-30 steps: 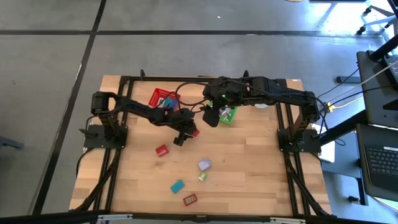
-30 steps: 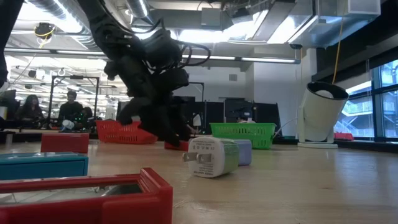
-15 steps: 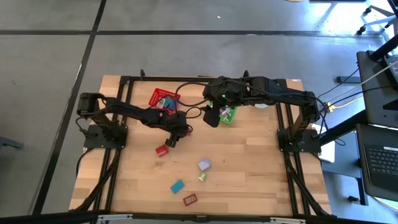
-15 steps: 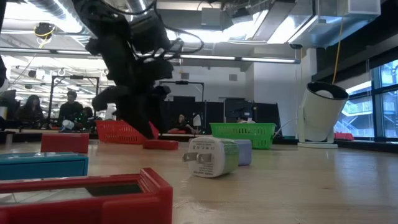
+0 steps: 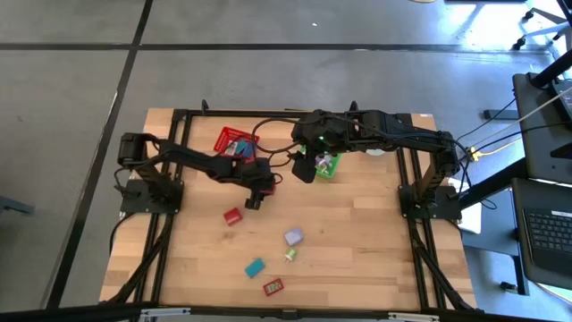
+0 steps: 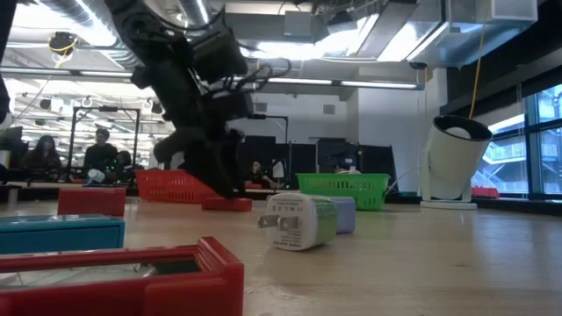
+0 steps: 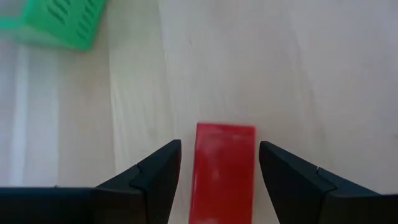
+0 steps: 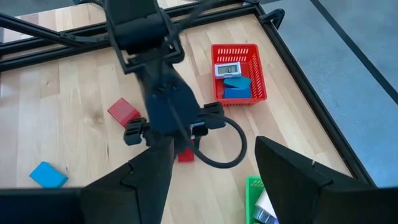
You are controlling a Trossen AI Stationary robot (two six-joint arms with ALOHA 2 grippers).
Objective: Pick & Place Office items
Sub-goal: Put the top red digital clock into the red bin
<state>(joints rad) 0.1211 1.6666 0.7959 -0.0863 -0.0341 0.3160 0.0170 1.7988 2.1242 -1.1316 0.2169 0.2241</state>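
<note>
Low view, near to far: red framed piece (image 6: 114, 272) lower left, teal block (image 6: 57, 233) behind it, white plug adapter (image 6: 294, 221) at centre. Left gripper (image 7: 219, 163), fingers spread, straddles a flat red block (image 7: 224, 168) lying on the table (image 5: 357, 233) mid-frame. Right gripper (image 8: 208, 163), fingers apart, hovers over green basket (image 5: 329, 166); red basket (image 5: 234, 143) upper centre-left

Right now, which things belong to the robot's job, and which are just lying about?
Job: flat red block at the left gripper; square red block; lavender block; teal block; white plug.
Lying about: whitish round container; black keyboard beside the table.
</note>
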